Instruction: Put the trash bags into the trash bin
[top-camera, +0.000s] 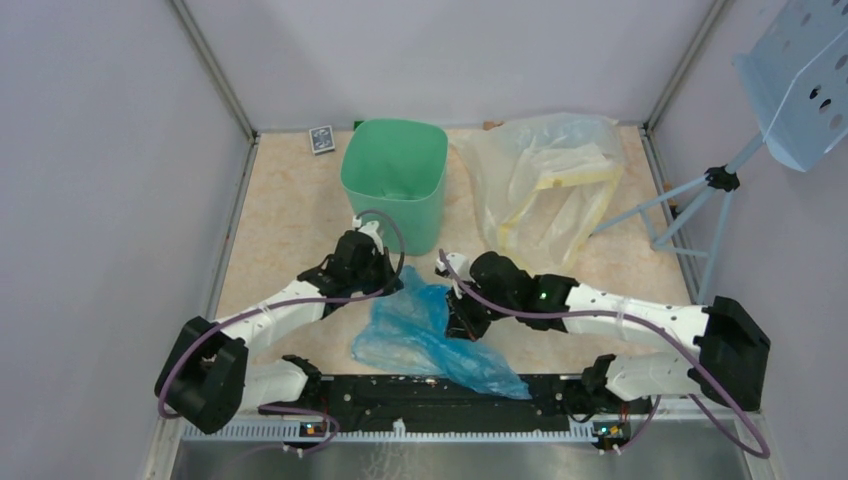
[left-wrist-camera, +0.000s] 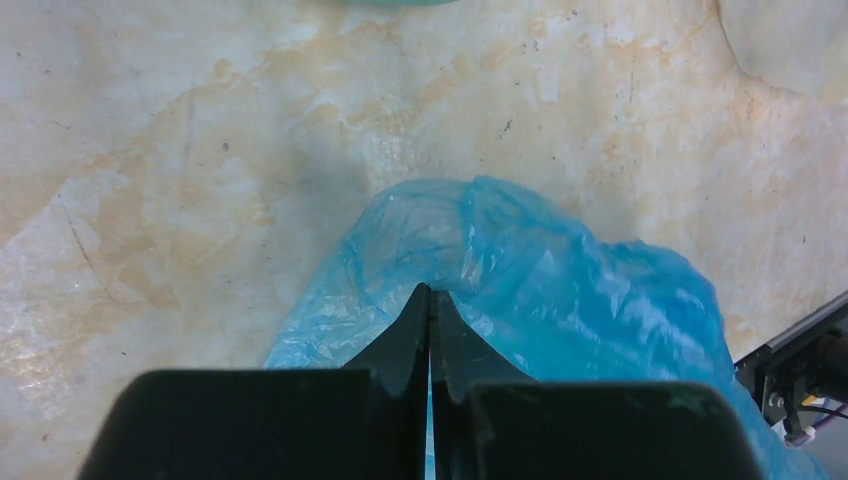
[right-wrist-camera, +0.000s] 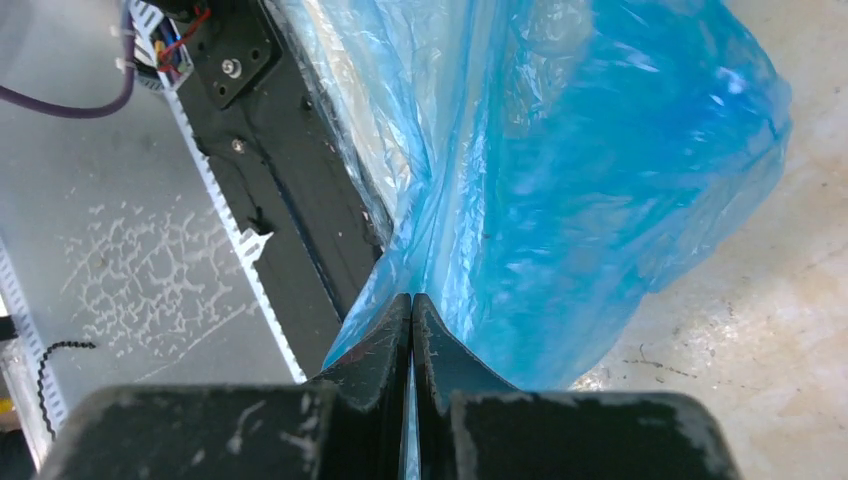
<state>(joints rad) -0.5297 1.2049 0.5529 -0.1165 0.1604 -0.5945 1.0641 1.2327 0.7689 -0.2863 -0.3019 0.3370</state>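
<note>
Beige tabletop (top-camera: 290, 220), left tool (left-wrist-camera: 431, 290), right tool (right-wrist-camera: 411, 297) reaching inward low, pinching blue bag (top-camera: 430, 335).

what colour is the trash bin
The trash bin is plain mint green, clearest in the top external view.

Clear yellow-banded bag (top-camera: 545, 180), small patterned box (top-camera: 321, 139), blue perforated panel (top-camera: 805, 80) on tripod (top-camera: 722, 181)

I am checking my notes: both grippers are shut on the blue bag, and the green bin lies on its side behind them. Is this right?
Not quite. The green bin stands upright, as the top view shows. The rest holds: the left gripper and right gripper are both shut on the blue bag.
</note>
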